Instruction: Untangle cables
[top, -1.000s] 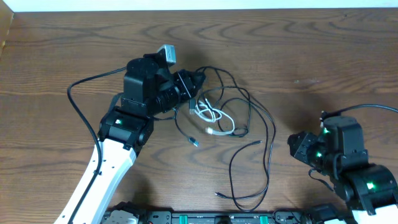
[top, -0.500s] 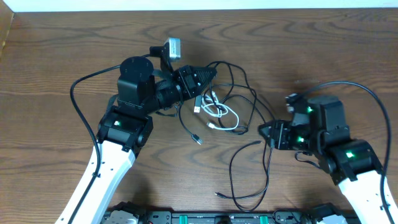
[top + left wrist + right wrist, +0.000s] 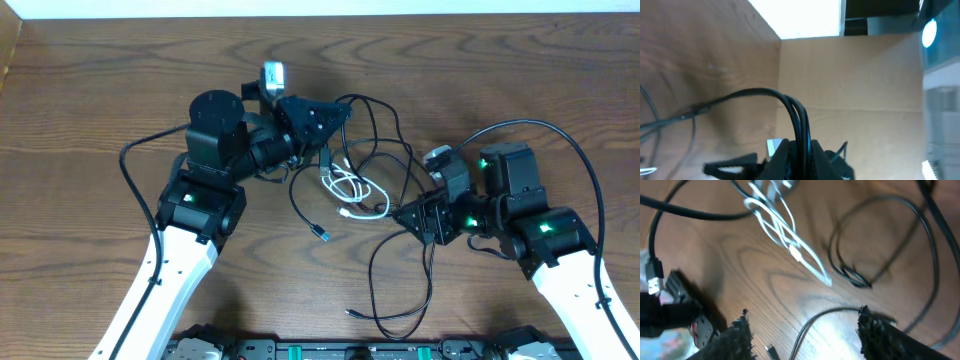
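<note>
The cables lie tangled mid-table: thin black cables (image 3: 400,165) in loose loops and a white cable (image 3: 352,190) coiled among them. My left gripper (image 3: 345,114) is shut on black cable strands (image 3: 799,120), which arch up out of its jaws in the left wrist view. My right gripper (image 3: 398,214) stands open at the tangle's right edge, well above the table. In the right wrist view a black cable (image 3: 812,320) runs between its fingertips (image 3: 741,330) without touching them, and the white cable (image 3: 785,235) lies beyond.
A long black loop (image 3: 385,290) trails toward the front edge, and a plug end (image 3: 320,233) lies left of it. Thick arm wires curve at the left (image 3: 128,165) and the right (image 3: 575,150). A cardboard wall (image 3: 850,75) stands past the table.
My right arm has swung left to the tangle and its jaws have opened wider. My left gripper has shifted slightly up and right with the black strands.
</note>
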